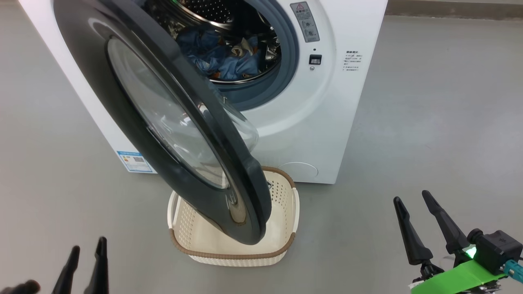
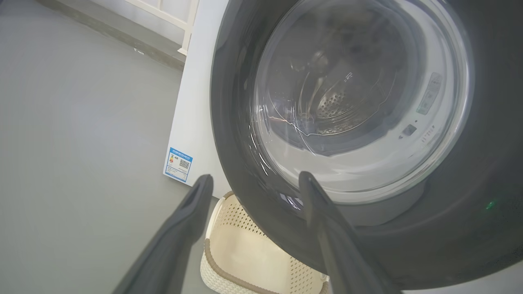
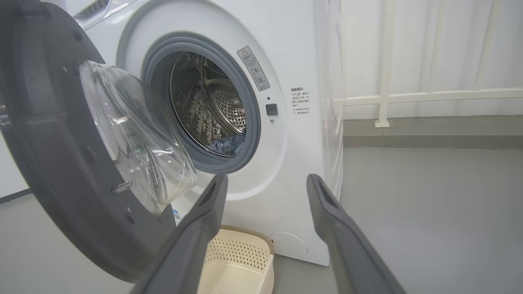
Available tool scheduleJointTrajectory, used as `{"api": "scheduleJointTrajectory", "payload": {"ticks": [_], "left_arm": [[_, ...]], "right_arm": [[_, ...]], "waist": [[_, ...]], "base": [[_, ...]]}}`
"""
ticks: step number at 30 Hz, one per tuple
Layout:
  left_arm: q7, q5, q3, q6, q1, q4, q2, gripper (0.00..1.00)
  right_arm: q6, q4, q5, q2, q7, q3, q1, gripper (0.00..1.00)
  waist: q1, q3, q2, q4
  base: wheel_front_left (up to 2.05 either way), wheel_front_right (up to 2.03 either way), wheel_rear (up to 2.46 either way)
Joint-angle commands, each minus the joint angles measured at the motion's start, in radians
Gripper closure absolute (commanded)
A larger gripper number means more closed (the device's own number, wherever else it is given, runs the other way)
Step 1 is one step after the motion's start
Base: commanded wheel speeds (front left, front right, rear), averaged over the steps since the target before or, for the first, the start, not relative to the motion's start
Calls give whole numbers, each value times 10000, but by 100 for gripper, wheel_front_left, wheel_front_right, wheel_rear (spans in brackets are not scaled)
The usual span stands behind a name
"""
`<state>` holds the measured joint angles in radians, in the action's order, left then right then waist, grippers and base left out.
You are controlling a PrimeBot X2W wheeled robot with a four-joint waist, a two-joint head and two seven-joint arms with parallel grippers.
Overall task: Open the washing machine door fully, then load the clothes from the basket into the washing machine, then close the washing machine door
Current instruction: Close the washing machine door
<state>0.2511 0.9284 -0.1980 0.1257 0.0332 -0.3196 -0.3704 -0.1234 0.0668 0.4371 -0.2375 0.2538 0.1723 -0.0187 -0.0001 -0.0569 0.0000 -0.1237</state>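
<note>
From the head view, the washing machine (image 1: 327, 114) stands on the grey floor (image 1: 429, 143) toward twelve o'clock; the washing machine door (image 1: 163, 122) hangs half open, sweeping from ten o'clock down to six, its free edge out over the basket (image 1: 282, 241); the basket looks empty where it can be seen; the clothes (image 1: 229, 57) lie in the drum at twelve. The left pincer (image 1: 88, 245) sits at seven o'clock, spread and holding nothing; the right pincer (image 1: 410, 197) sits at four o'clock, likewise spread and empty; both are well apart from the door.

In the left wrist view the door's outer face takes the span from twelve to four o'clock; the black rim curves just beyond the spread fingers (image 2: 192, 216); the basket shows at six; a blue label (image 2: 178, 164) sits at nine on the machine's side.

In the right wrist view the door's inner side, with its bulging glass bowl, stands at nine o'clock; the open drum is at eleven, with blue cloth low inside; the basket lies at six between the parted fingers.

Loading looks done, so closing seems next. I judge the door stiff, hinged and fairly heavy; its glossy rim looks slippery and the glass fragile; better to push flat on the outer black rim near the free edge, far from the hinge. The clothes look soft and limp.
</note>
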Motion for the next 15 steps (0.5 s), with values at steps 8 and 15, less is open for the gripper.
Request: {"api": "scheduleJointTrajectory", "payload": {"ticks": [8, 15], "left_arm": [[105, -3915, 1851, 50, -381, 497, 962, 0], [106, -6005, 2551, 50, -725, 872, 1841, 0]], "right_arm": [[-73, -244, -45, -189, 80, 184, 81, 0], [-73, -234, -48, -185, 80, 207, 132, 0]], "waist": [[1, -107, 0, -97], [1, -109, 0, -148]], "base": [[0, 0, 0], [0, 0, 0]]}}
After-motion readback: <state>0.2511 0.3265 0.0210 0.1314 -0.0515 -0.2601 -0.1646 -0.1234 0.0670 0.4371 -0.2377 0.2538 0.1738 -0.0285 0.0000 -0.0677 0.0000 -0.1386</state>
